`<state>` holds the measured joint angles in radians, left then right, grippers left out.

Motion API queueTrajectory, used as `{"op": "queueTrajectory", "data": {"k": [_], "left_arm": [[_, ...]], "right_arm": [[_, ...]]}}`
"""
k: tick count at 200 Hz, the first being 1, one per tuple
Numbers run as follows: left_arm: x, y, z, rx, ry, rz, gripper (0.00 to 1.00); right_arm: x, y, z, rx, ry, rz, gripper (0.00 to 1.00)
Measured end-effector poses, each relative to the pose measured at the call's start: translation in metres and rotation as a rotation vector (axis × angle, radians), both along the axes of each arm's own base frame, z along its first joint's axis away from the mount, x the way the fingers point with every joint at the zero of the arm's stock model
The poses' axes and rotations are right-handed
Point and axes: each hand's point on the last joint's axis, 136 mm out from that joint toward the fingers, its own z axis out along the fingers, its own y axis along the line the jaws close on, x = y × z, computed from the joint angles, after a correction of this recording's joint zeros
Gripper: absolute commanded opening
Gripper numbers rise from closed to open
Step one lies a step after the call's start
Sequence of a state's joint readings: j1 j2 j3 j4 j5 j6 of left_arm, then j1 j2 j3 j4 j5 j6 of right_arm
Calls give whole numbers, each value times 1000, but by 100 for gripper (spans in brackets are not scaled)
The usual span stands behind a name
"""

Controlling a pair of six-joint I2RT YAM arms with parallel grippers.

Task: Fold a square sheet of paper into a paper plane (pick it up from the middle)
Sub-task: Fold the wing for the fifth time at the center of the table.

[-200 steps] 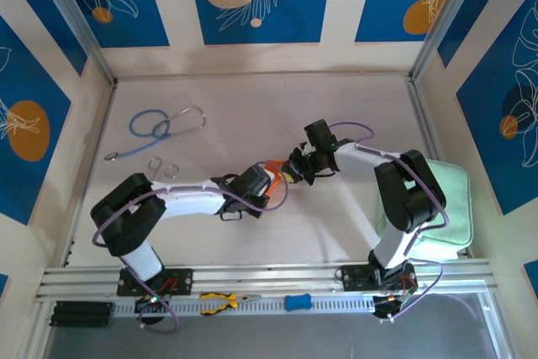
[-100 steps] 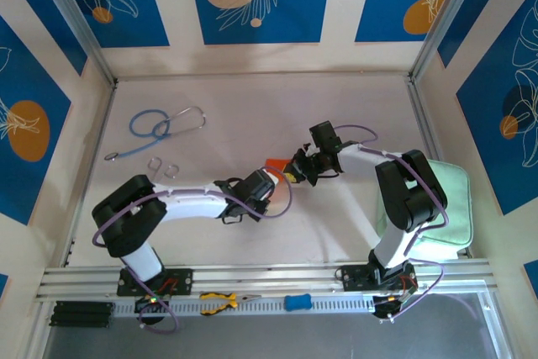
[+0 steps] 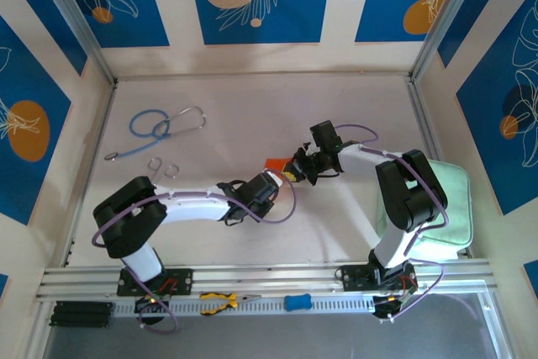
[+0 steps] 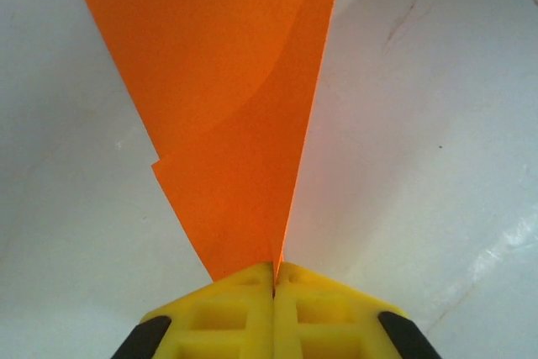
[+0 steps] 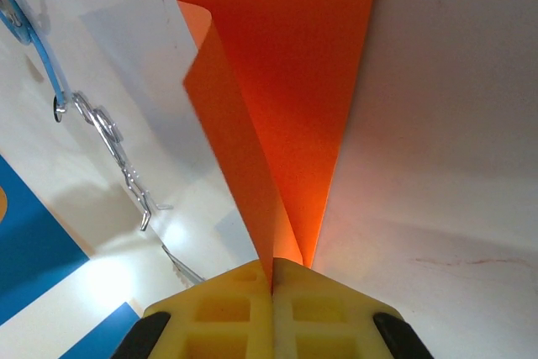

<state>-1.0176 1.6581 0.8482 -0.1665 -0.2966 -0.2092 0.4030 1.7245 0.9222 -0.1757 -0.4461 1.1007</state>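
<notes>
We find the partly folded orange paper sheet (image 4: 235, 124) at mid-desk (image 3: 336, 233). The left fingers (image 4: 231, 304) pinch it from the near left and the right fingers (image 5: 227, 300) from the right. Its folds run away from each grip.

Count stands at: arms 2, left arm (image 3: 181, 201) and right arm (image 3: 403, 187) | grippers 2, left gripper (image 4: 274, 271) and right gripper (image 5: 271, 266) | orange sheet of paper (image 4: 227, 81) 1 | stethoscope (image 3: 160, 128) 1 | small metal rings (image 3: 155, 163) 2 | pale green pad (image 3: 454, 208) 1 | yellow-handled pliers (image 3: 220, 301) 1 | small blue item (image 3: 297, 301) 1
</notes>
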Motion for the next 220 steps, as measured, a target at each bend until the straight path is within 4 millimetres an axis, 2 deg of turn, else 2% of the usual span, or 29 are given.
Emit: {"op": "queueTrajectory", "data": {"k": [21, 121, 147, 196, 220], "left_arm": [[1, 0, 0, 7, -8, -3, 15], [5, 0, 1, 37, -36, -22, 19], [6, 1, -1, 53, -43, -30, 15], [6, 1, -3, 68, -50, -47, 0], [6, -1, -2, 63, -51, -53, 0]], "right_arm": [[0, -1, 0, 0, 0, -1, 1], [1, -1, 1, 5, -6, 5, 0], [1, -1, 1, 8, -5, 5, 0], [1, -2, 1, 10, -9, 9, 0], [2, -2, 1, 10, -14, 12, 4]]}}
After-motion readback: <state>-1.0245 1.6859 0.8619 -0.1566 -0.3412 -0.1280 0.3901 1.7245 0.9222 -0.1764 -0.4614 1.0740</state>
